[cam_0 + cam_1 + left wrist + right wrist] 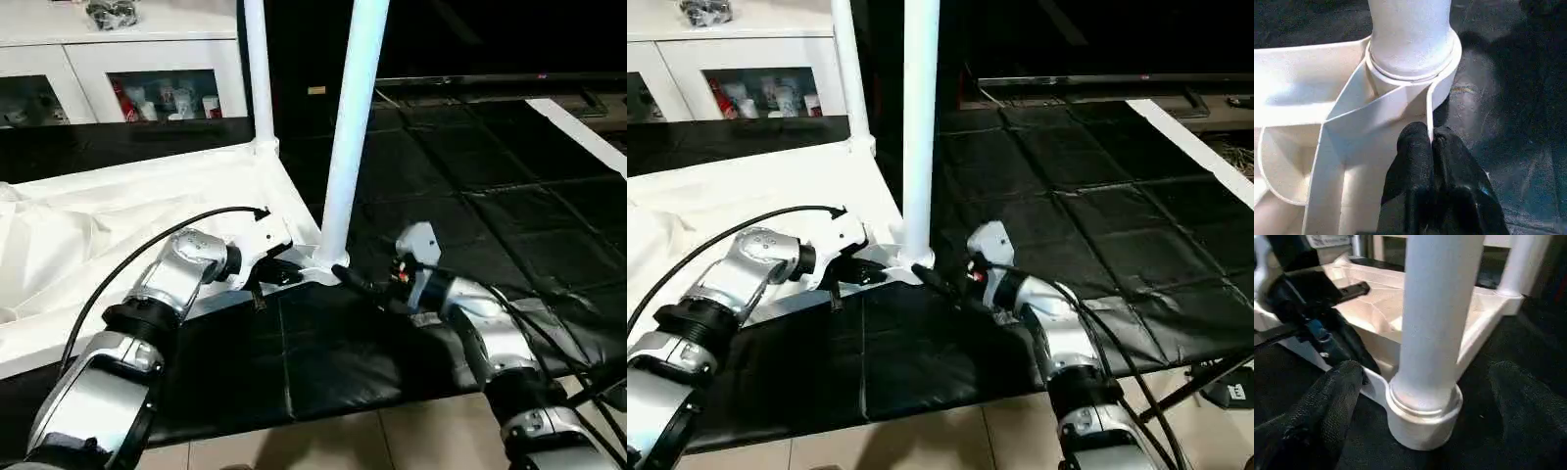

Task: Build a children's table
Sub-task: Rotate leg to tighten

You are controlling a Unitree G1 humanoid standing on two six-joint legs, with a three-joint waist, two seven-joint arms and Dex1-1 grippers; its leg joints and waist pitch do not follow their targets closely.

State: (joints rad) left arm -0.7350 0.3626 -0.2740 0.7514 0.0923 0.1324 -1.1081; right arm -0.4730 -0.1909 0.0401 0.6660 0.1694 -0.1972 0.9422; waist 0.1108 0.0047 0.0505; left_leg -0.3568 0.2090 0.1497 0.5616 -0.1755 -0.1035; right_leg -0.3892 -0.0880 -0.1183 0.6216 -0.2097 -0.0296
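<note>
Two round white plastic legs (353, 127) already stand upright in the corner sockets of the upturned white ribbed tabletop (147, 211), which lies on black mats at your 11 o'clock. Your left gripper (1431, 147) is pinched shut on a thin rib by the near socket; your right gripper (1415, 396) gapes wide around that leg's base. Tug the rib and the unsteadied leg may tilt or pop out.

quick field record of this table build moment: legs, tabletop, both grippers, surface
tabletop: upside down on the black mat, ribbed underside up
near leg: upright in the near corner socket
far leg: upright in the far corner
left gripper: shut on the tabletop's rim beside the near socket
right gripper: open, a finger either side of the near leg's base, not touching
</note>
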